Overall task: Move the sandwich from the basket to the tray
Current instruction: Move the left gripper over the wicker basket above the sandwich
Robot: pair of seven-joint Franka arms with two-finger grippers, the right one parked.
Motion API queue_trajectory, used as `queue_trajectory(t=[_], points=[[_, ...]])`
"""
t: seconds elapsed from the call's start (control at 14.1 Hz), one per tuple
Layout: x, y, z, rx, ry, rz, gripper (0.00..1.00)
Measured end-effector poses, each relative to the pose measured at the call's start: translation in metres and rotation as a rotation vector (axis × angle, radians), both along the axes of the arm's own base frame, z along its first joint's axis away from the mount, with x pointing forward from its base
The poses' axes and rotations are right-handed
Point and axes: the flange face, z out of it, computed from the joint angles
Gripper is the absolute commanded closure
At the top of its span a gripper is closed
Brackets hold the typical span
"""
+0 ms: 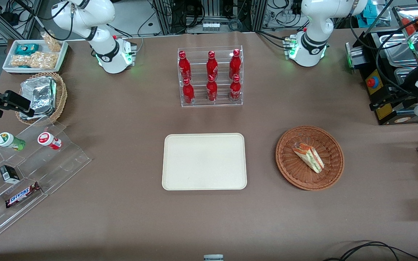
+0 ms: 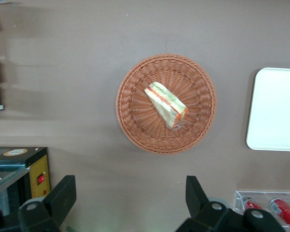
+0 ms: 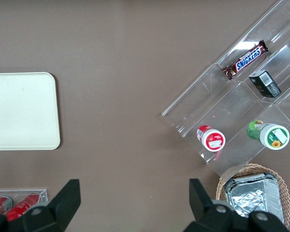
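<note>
Covered in matte brown cloth: worktop [image 1: 122,145], spanning the scene. Flat, cream-white, round-cornered: tray [image 1: 204,161] near the worktop's middle, bare. Round, shallow, reddish-brown wicker: basket [image 1: 309,157] beside the tray, toward the working arm's end. Lying in that basket: sandwich [image 1: 308,156], a triangular wedge in clear wrap, pale bread with green, red and orange layers. Hovering high above the basket, spread wide, holding nothing: pincer [image 2: 130,200].

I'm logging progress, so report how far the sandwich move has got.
Nothing is done yet: the sandwich lies in the reddish-brown wicker basket, and the cream tray holds nothing. In hand: the open claw hangs high above the basket, holding nothing. Left: descend, grasp, carry, release on the tray.
</note>
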Motion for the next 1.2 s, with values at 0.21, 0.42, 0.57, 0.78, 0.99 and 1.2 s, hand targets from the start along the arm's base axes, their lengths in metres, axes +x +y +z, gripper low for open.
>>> queue_trajectory(t=[0.21, 0.42, 0.57, 0.78, 0.99, 1.2], points=[[0.000, 0.005, 0.001, -0.013, -0.002, 0.012, 0.00], [0.002, 0.005, -0.003, -0.013, 0.008, 0.011, 0.00], [0.006, 0.004, -0.010, -0.013, 0.019, 0.009, 0.00], [0.006, 0.002, -0.019, -0.012, 0.052, 0.006, 0.00], [0.010, -0.002, -0.039, -0.011, 0.097, -0.003, 0.00], [0.026, -0.020, -0.082, -0.005, 0.170, 0.009, 0.00]])
